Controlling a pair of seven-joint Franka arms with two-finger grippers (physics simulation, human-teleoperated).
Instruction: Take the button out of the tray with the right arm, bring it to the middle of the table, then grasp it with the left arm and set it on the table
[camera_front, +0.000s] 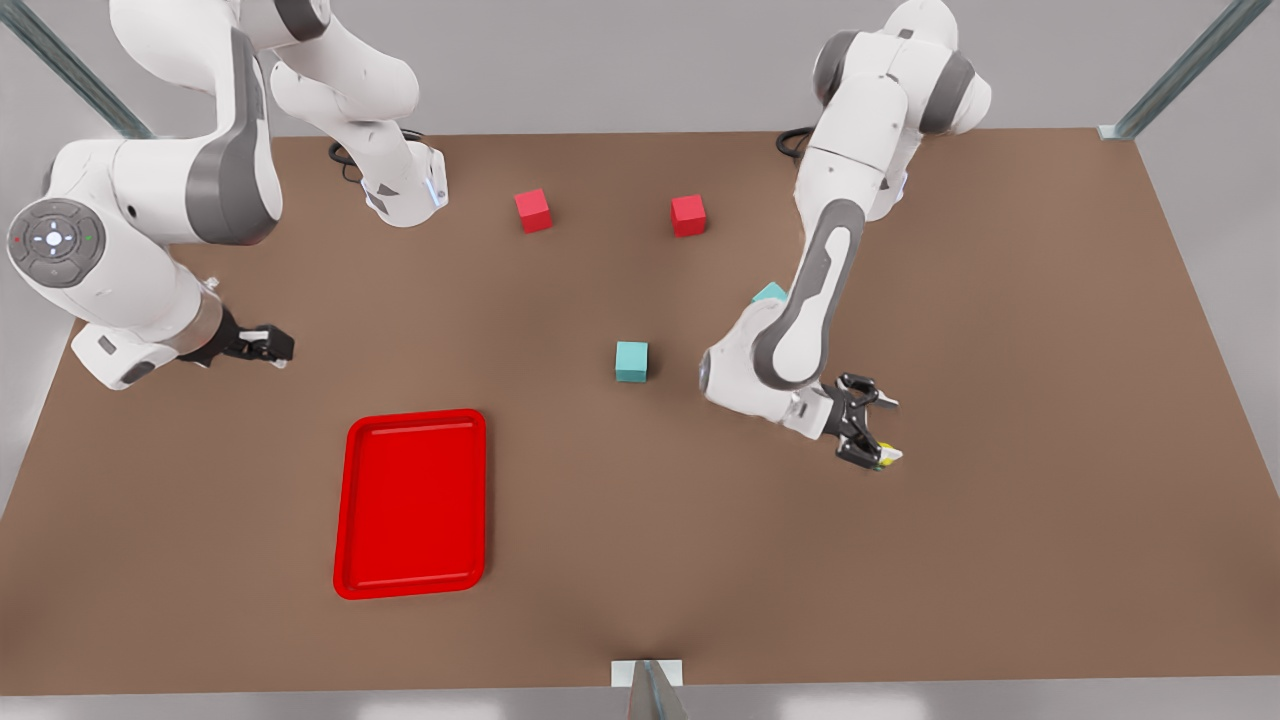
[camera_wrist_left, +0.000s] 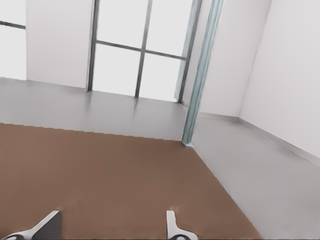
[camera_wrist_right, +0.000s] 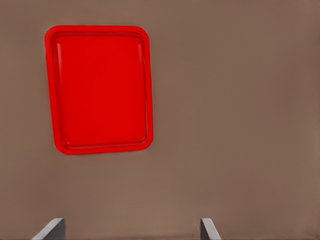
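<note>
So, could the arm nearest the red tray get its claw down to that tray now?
Probably yes: the right claw hangs open close by the tray, and only bare table lies between them.

The whole table (camera_front: 640, 560) is seen from high above in the front view, looking steeply down, with the tray (camera_front: 411, 503) toward its lower left. The same tray (camera_wrist_right: 100, 89) is looked down on from closer in the right wrist view. In the left wrist view the table (camera_wrist_left: 100, 170) is skimmed low, facing away from the tray toward a corner post (camera_wrist_left: 200, 80) and windows.
</note>
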